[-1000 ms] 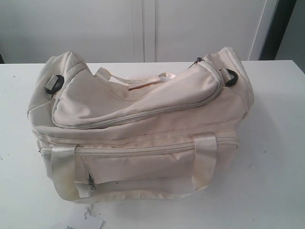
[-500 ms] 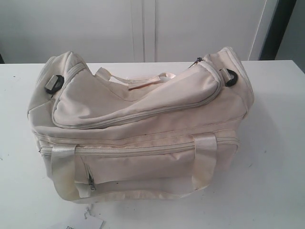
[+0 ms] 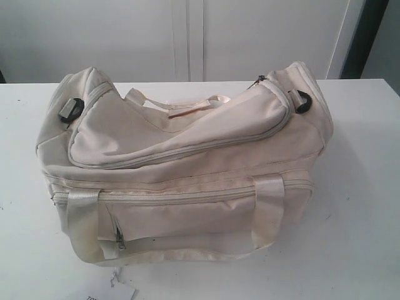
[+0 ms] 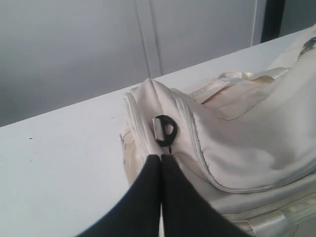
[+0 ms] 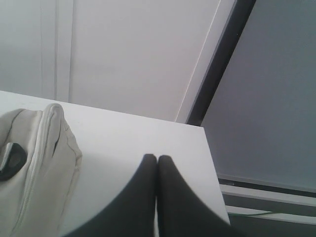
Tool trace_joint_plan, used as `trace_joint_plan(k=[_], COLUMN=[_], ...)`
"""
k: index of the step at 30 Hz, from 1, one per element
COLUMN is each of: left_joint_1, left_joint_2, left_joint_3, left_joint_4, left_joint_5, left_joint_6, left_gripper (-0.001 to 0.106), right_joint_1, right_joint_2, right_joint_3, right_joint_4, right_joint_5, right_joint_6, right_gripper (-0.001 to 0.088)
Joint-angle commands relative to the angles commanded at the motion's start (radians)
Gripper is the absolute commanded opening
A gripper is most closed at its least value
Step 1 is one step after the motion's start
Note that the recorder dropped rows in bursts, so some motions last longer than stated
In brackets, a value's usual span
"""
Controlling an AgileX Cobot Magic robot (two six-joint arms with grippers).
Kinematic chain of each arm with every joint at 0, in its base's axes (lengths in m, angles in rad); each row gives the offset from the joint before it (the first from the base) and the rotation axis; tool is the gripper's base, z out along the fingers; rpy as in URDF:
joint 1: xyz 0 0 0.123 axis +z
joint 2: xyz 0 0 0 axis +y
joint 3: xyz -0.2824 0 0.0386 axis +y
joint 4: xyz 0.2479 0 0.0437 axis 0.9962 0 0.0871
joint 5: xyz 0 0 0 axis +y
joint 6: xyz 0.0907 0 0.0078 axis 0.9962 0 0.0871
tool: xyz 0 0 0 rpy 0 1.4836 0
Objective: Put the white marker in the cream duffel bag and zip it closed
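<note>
One white table [image 3: 362, 187], matte, few small specks. White panelled wall [image 3: 187, 37] behind at 12 o'clock; dark strip [image 3: 369, 37] at 1 o'clock.

One cream duffel bag [image 3: 187, 156] at table centre, front pocket facing 6 o'clock.

Two black clips: clip [image 3: 70, 111] at bag's 10 o'clock end, clip [image 3: 302, 101] at 2 o'clock end.

Two satin straps on front face: strap [image 3: 81, 219] at 8 o'clock, strap [image 3: 270, 206] at 4 o'clock.

One paper tag [image 3: 119, 292] at 6 o'clock table edge.

Two grippers. Left gripper [image 4: 161, 157]: fingers pressed together, nothing between, near bag's clip end. Right gripper [image 5: 157, 158]: fingers together, nothing held, over table corner past bag's other end.
</note>
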Motion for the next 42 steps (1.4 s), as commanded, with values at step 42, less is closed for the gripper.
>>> trace_joint_plan(k=[42], left_joint_1=[0.090], left_joint_2=[-0.368], left_joint_3=[0.394], left_joint_4=[0.264], left_joint_5=[-0.019], left_joint_6=[-0.319], left_gripper=[0.000], right_joint_1=[0.000], right_joint_2=[0.000], right_joint_3=[0.000], right_joint_4=[0.002], right_joint_5=[-0.005], right_joint_6=[0.000], right_gripper=[0.0000])
